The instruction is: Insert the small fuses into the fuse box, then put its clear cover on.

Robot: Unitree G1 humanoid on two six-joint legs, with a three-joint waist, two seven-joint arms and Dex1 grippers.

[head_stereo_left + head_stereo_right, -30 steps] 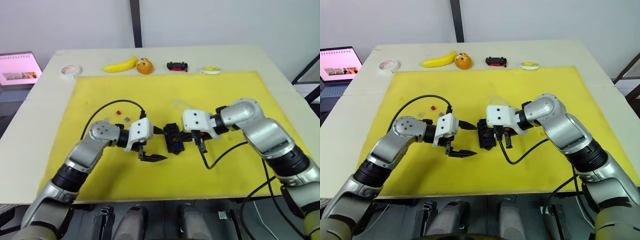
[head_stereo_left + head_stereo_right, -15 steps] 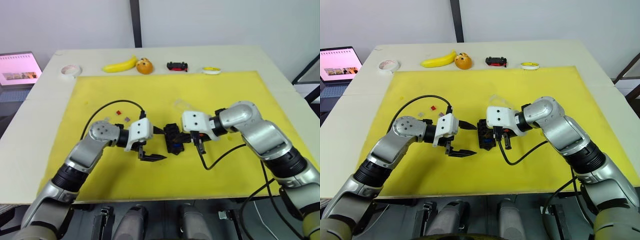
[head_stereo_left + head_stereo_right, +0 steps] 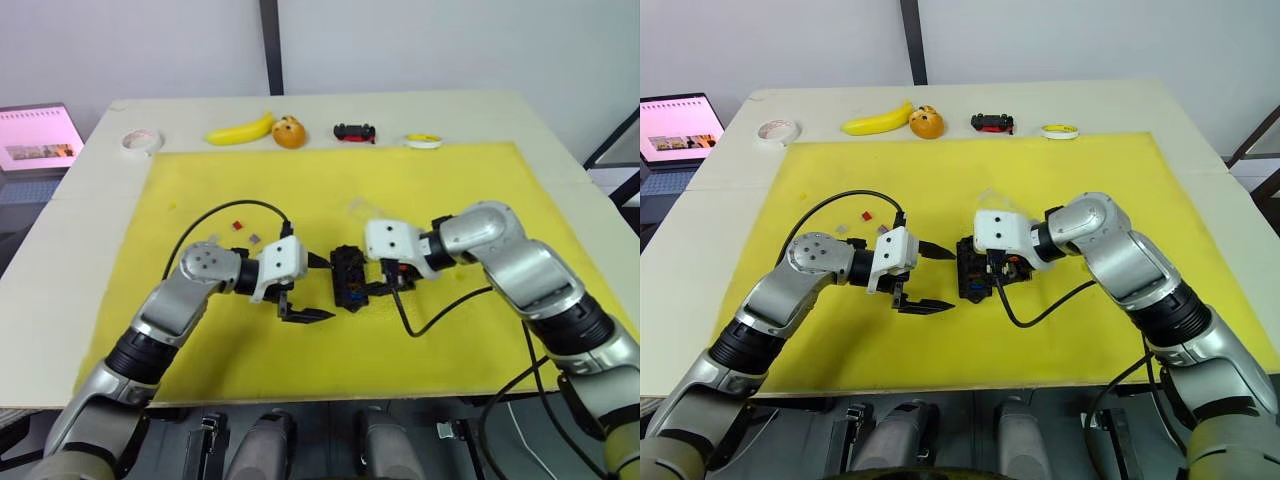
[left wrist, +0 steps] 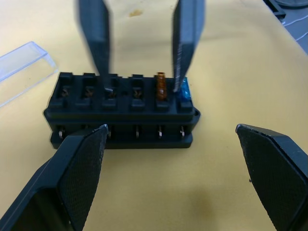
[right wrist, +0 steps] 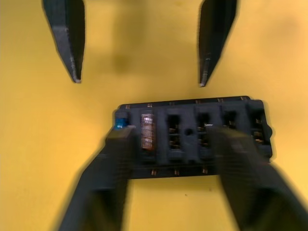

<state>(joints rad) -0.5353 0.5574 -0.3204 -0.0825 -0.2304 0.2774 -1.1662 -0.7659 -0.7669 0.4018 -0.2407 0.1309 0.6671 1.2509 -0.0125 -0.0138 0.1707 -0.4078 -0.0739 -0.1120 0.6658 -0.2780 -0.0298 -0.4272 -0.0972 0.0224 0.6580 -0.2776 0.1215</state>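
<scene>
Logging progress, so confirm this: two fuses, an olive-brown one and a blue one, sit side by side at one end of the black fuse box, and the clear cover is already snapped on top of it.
The cover part is wrong. In the left wrist view the clear cover lies on the yellow mat beside the fuse box, not on it. The olive-brown fuse and blue fuse do sit side by side at one end.

Clear cover [image 4: 21,62]: cut off by the left wrist view's edge.
My right fingers [image 5: 110,183]: blurred, hiding part of the fuse box [image 5: 192,134].
Loose fuses [image 3: 238,225]: too small to tell.
</scene>
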